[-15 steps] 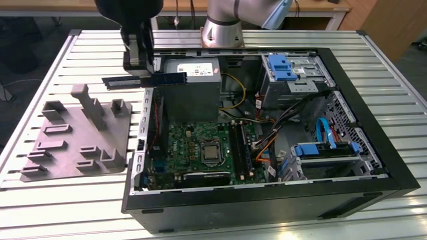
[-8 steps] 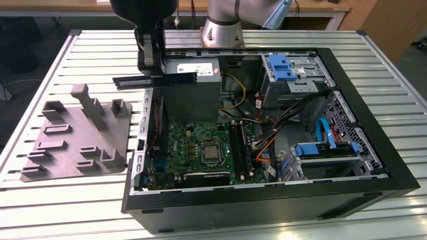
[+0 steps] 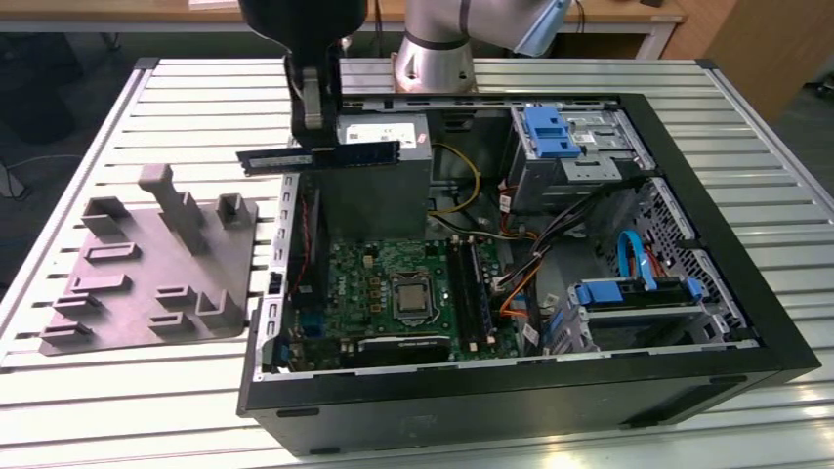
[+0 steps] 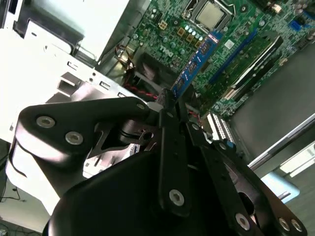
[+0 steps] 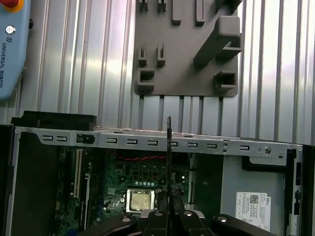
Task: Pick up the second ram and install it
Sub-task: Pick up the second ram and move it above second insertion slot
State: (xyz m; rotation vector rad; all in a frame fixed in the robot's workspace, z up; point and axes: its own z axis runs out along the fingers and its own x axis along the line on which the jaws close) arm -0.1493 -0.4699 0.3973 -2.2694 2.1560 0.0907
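Note:
My gripper (image 3: 318, 145) is shut on the second ram (image 3: 319, 156), a long dark strip held level in the air. It hangs over the open computer case's wall at the exterior view's left, just in front of the grey power-supply box (image 3: 391, 181). In the second wrist view the ram (image 4: 197, 61) sticks out from the gripper (image 4: 170, 101) above the green motherboard (image 4: 172, 24). In the first wrist view the ram (image 5: 169, 157) shows edge-on, rising from the gripper (image 5: 169, 211) across the case's rim. The motherboard's long black slots (image 3: 470, 283) lie beside the processor (image 3: 412, 298).
The grey moulded holder tray (image 3: 144, 283) lies on the slatted table at the exterior view's left, outside the case (image 3: 521, 386). Blue drive bays (image 3: 561, 132), cables (image 3: 534, 264) and a blue-latched bracket (image 3: 626, 293) crowd the case's right half. A teach pendant (image 5: 10, 49) lies on the table.

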